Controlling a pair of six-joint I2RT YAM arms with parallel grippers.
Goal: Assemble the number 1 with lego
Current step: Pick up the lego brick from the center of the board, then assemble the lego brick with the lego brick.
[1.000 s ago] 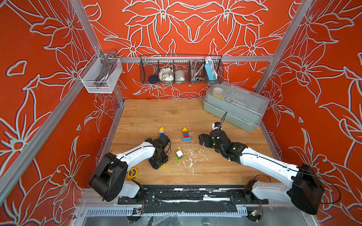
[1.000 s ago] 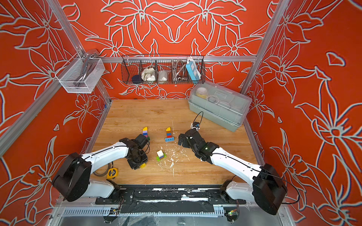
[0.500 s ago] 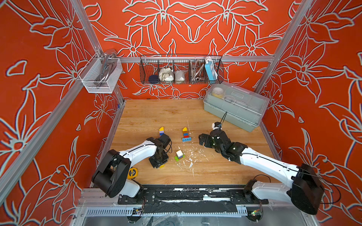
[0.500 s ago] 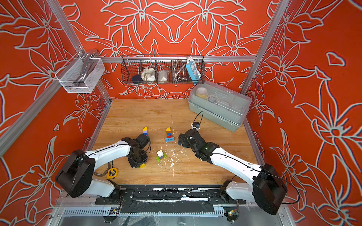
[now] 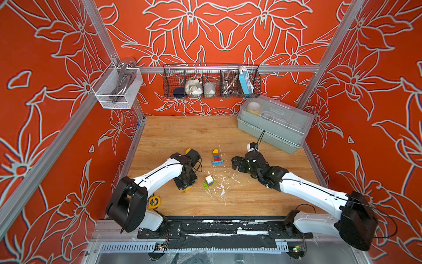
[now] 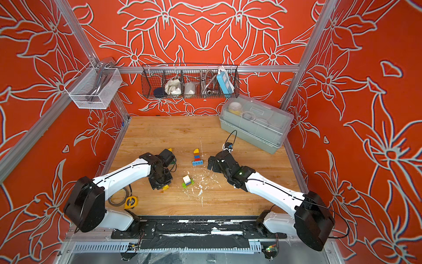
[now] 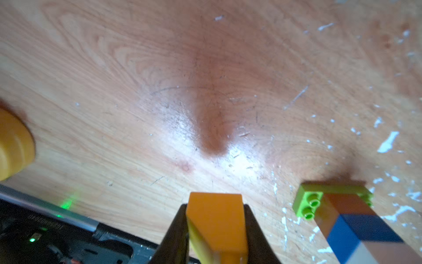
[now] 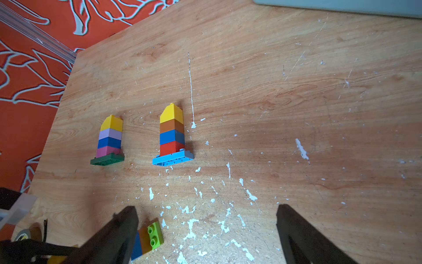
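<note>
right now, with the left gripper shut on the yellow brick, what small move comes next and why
Probably lift the yellow brick a little off the table, headed for the short stack. The left gripper is shut on it, and that stack ends in white, lacking the yellow cap that the two finished stacks wear.

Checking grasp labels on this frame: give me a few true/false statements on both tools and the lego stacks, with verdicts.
1. The left tool is shut on a yellow brick. True.
2. The right tool grips a brick. False: it is open and empty.
3. A red brick sits directly on the light blue base. True.
4. The stack on the dark green base is topped with white. False: its top brick is yellow.
</note>
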